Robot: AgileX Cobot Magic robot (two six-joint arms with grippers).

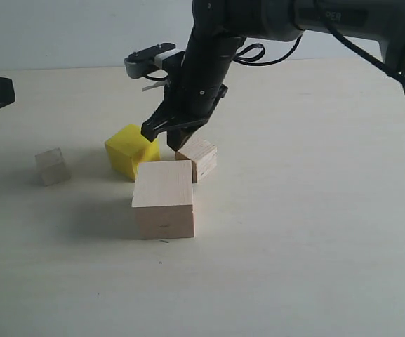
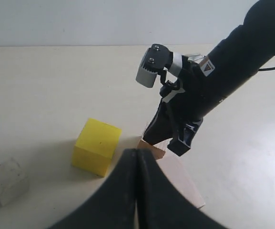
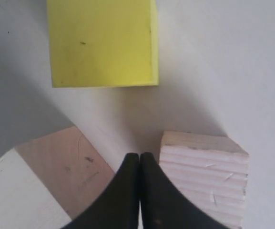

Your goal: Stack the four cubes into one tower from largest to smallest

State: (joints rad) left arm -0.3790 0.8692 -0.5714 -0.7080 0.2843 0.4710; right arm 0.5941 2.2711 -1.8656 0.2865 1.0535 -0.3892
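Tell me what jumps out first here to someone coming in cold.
The right gripper, shut and empty, points down into the gap between the yellow cube and the small grained wooden cube. Nearer the exterior camera sits the big pale cube, with the tiny whitish cube off alone at the left of that view; nothing is stacked yet.

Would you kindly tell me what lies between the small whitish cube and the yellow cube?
Nothing: the table between the small whitish cube and the yellow cube is bare, shown in the exterior and left wrist views.
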